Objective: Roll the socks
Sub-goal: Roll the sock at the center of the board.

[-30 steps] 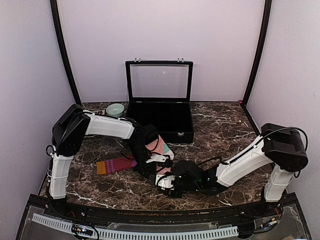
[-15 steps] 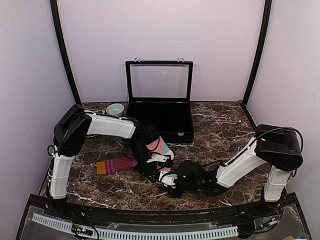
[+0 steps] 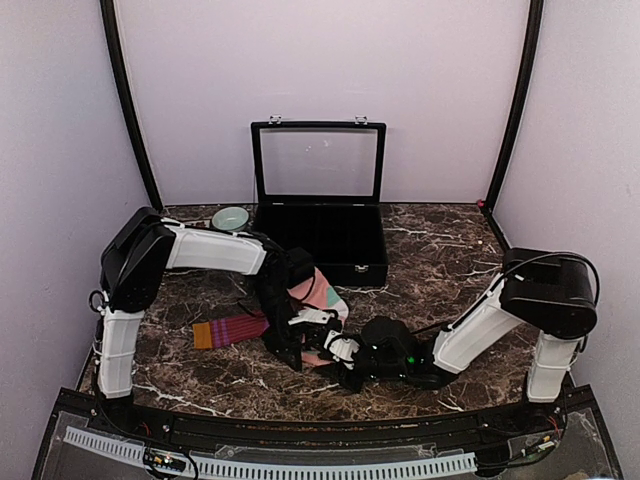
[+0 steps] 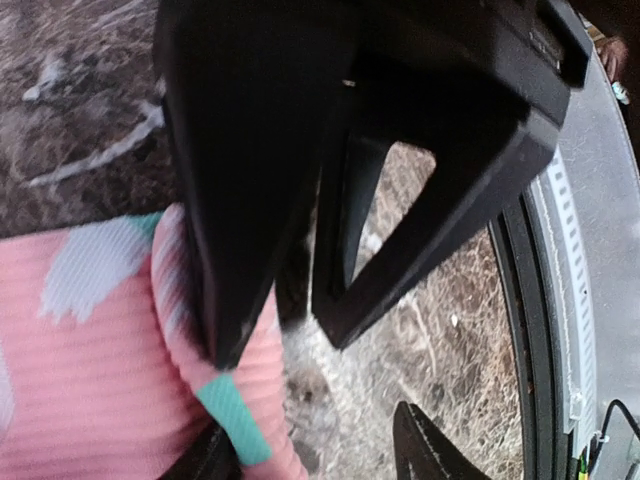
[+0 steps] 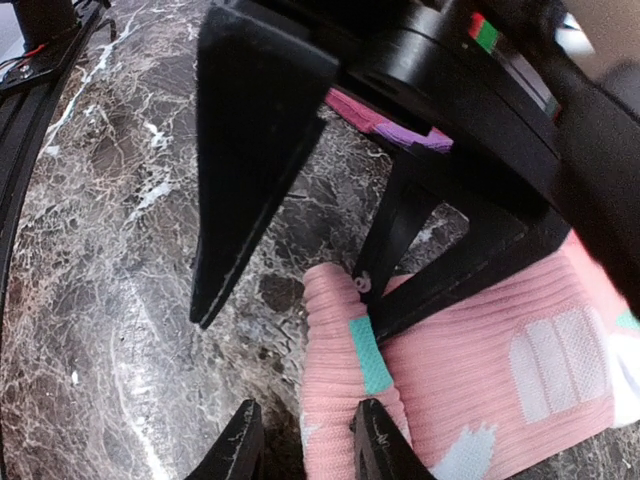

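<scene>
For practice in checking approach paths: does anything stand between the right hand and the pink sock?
Nothing visible does. The right hand is at the pink sock, at its folded end, with one finger at the edge and the jaws apart. The left hand faces it at that same end, crowding it but not blocking it.

Pale lilac walls [image 3: 320,60] close in three sides, evenly lit. A black pole [image 3: 123,100] curves up at each back corner. The counter [image 3: 450,250] is dark marble with white veins (glossy in the wrist views). At its back stands an open black case [image 3: 320,240], glass lid upright, with a mint bowl [image 3: 231,218] just beside it.
</scene>
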`<state>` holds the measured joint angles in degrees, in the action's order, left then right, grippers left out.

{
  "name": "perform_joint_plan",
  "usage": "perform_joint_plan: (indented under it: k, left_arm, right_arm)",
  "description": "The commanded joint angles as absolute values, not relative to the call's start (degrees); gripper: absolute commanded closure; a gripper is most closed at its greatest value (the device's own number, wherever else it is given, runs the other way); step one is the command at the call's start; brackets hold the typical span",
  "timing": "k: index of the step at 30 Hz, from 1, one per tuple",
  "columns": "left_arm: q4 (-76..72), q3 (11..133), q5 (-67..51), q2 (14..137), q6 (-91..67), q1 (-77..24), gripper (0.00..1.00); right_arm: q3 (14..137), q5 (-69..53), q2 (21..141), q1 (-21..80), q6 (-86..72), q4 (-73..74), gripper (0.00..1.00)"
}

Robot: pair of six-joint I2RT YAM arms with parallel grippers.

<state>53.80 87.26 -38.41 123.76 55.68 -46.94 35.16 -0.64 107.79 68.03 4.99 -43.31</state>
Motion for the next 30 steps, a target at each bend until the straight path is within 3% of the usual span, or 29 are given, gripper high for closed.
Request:
perform_joint_plan:
  k: [1,9,15,22,26,30]
  left_arm:
    - [52.0,81.6,-28.0,120.9,53.4,-43.3,0.45]
    - [50.7,77.9,-28.3,113.7,51.6,-39.9,0.45]
    - [50.3,76.8,-29.0,110.9,50.7,-39.8,0.45]
    - [51.5,77.5,-32.1,109.5,50.6,-39.9,0.45]
    - [50.7,77.7,-31.4,109.7,51.0,-40.0,0.44]
    - [48.1,77.1,-30.7,109.5,50.1,-40.6,0.44]
  right_arm:
    - [32.5,-2.7,110.4,66.5,0.6,-32.8,0.70]
    - [33.4,-3.2,111.6,66.0,-0.3,-30.0,0.73]
    - [35.3,-2.7,112.3,65.9,-0.7,-27.3,0.89]
    - [39.2,-1.3,113.9,65.9,-2.5,-21.6,0.92]
    - [40.1,-4.2,114.7,65.9,-6.5,-20.3,1.00]
    - [42.1,-10.4,114.7,64.8,-10.9,-16.1,1.00]
